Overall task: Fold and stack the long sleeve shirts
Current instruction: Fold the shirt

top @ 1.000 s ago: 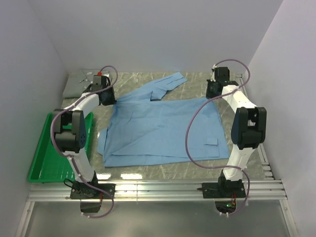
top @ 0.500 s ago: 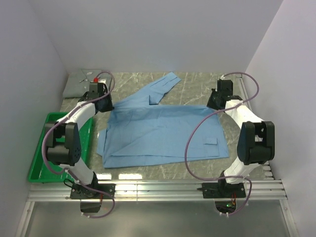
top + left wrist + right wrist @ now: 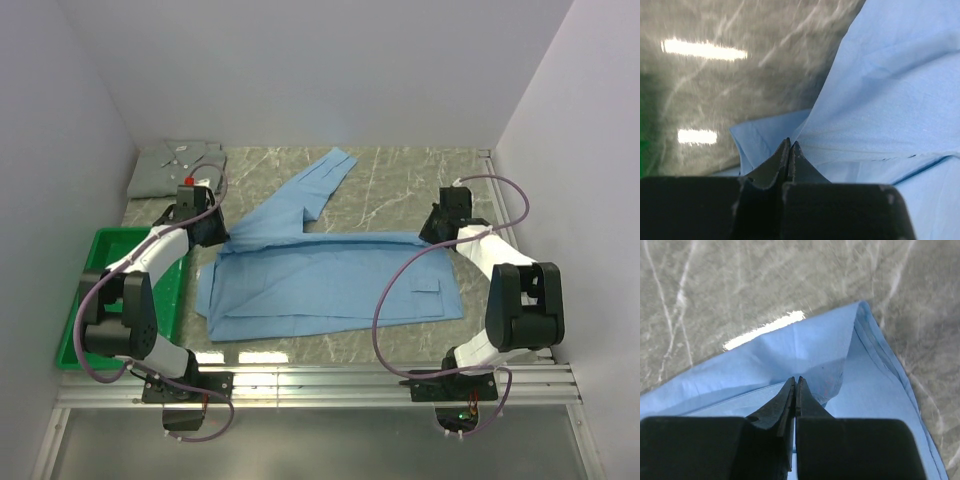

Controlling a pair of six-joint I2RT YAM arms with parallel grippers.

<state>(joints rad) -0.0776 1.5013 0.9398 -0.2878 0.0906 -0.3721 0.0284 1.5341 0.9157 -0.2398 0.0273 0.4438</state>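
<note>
The light blue long sleeve shirt [image 3: 330, 285] lies spread across the middle of the table, with one sleeve [image 3: 322, 180] stretching toward the back. My left gripper [image 3: 216, 232] is shut on its far left edge. In the left wrist view the cloth [image 3: 890, 100] creases into the closed tips of the left gripper [image 3: 790, 143]. My right gripper [image 3: 433, 231] is shut on the far right corner, where the blue fabric [image 3: 805, 350] folds over and is pinched at the tips of the right gripper [image 3: 796, 379]. The pale grey-green shirt [image 3: 176, 163] lies folded at the back left.
A green plastic tray [image 3: 90, 310] sits along the left side, beside the left arm. White walls close in the left, back and right. Grey marble tabletop [image 3: 420, 175] shows behind the blue shirt, and a metal rail [image 3: 320, 385] runs along the near edge.
Both grippers have moved toward the near side, carrying the blue shirt's far edge with them. The body now looks shorter front to back and the sleeve has been drawn out straighter.
</note>
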